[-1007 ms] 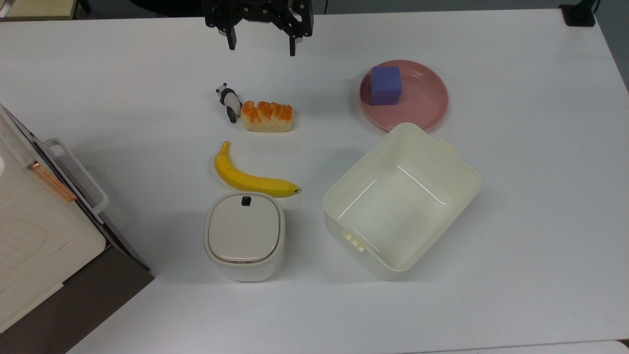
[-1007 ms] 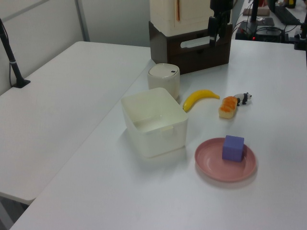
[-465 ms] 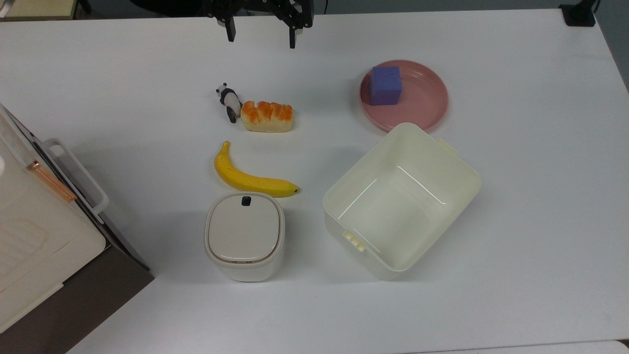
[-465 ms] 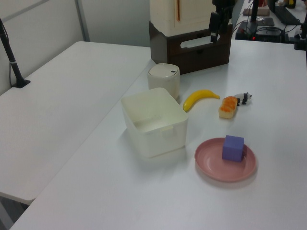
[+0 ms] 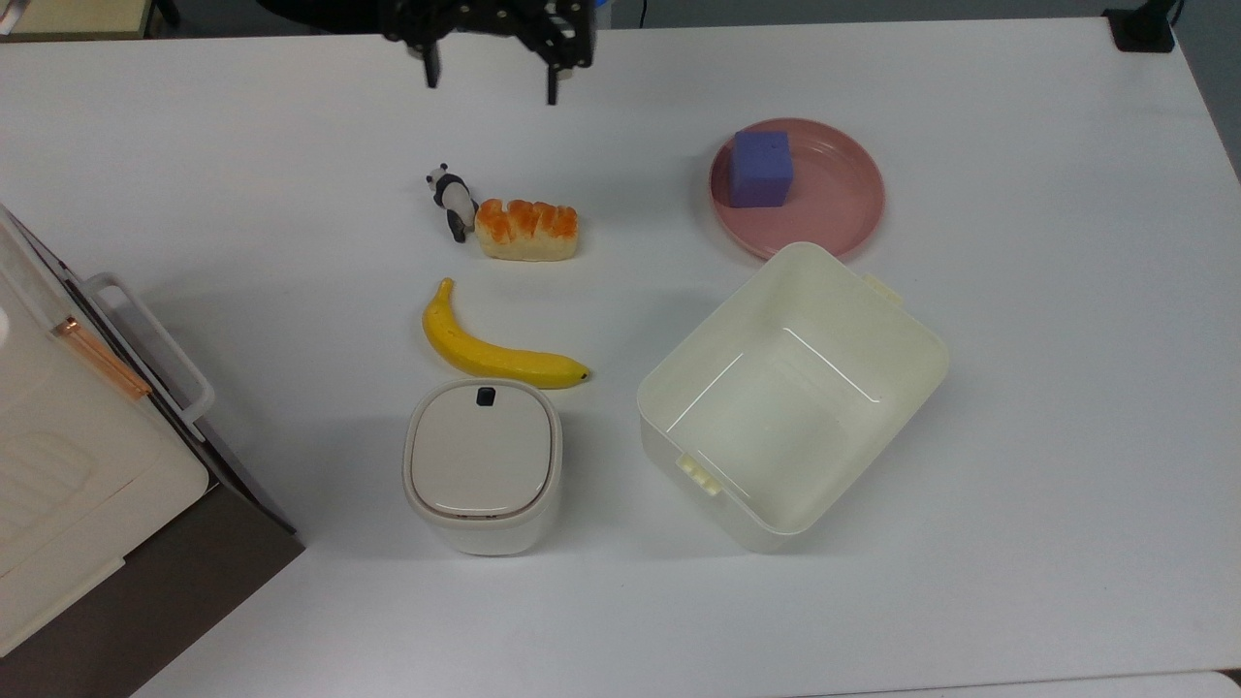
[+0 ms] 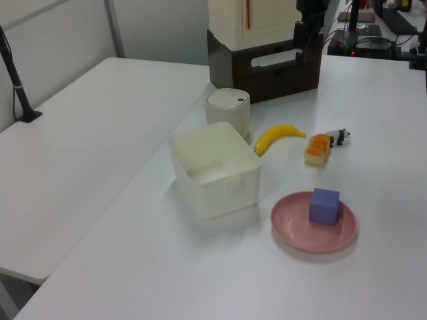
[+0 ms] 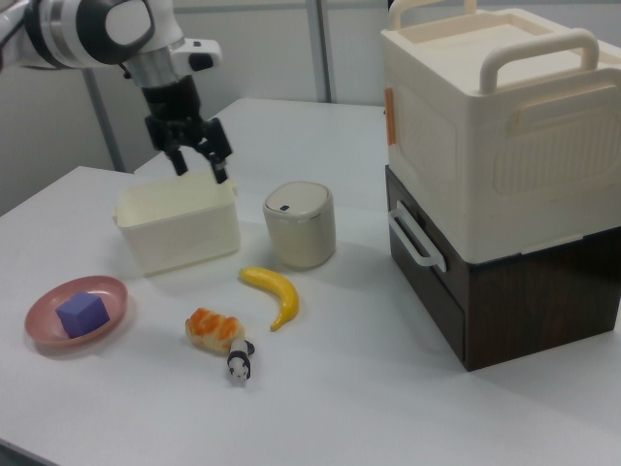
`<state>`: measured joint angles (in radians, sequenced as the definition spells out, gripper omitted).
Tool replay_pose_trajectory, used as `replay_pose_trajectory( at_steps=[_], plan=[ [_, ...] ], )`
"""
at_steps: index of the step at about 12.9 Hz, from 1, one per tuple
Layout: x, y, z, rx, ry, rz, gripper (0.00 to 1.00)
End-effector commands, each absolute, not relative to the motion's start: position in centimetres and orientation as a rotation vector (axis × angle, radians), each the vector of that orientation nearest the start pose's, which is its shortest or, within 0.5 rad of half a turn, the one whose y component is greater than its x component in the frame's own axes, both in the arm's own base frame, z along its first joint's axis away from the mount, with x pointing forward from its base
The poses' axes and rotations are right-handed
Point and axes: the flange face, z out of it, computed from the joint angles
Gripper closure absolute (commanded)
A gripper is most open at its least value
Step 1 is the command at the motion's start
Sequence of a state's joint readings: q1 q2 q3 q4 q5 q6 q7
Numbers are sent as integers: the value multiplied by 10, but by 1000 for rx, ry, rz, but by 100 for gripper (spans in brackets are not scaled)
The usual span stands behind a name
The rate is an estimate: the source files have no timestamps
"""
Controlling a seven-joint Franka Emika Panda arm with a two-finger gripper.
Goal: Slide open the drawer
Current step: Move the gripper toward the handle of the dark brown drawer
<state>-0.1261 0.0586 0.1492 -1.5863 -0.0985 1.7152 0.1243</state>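
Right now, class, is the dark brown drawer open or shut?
Shut: the drawer front sits flush with its cabinet, handle untouched, no tan interior showing.

On the table (image 5: 1018,436): one banana (image 5: 494,354), one bread roll (image 5: 526,230), one panda figure (image 5: 451,199), one purple cube (image 5: 761,168), one pink plate (image 5: 843,208), one cream tub (image 5: 790,393), one lidded bin (image 5: 482,465).

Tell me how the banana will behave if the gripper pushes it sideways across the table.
The banana lies on its curved side on the smooth white table, so it would probably slide easily. Its bend suggests it may pivot instead of travelling straight. It looks glossy and firm, so it likely keeps its shape. The bread and lidded bin are close, so it could bump them.
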Motion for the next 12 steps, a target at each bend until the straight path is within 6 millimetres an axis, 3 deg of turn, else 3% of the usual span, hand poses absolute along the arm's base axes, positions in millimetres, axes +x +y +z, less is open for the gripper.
replay_pose_trajectory(
  at_steps=[1, 2, 3, 8, 12],
  plan=[
    [593, -37, 581, -3293, -10, -245, 0],
    [606, -57, 563, -3315, -17, -314, 0],
    [615, -65, 555, -3346, -34, -360, 0],
    [622, -111, 546, -3417, 18, -448, 0],
    [636, -145, 518, -3505, -15, -499, 0]
  ],
)
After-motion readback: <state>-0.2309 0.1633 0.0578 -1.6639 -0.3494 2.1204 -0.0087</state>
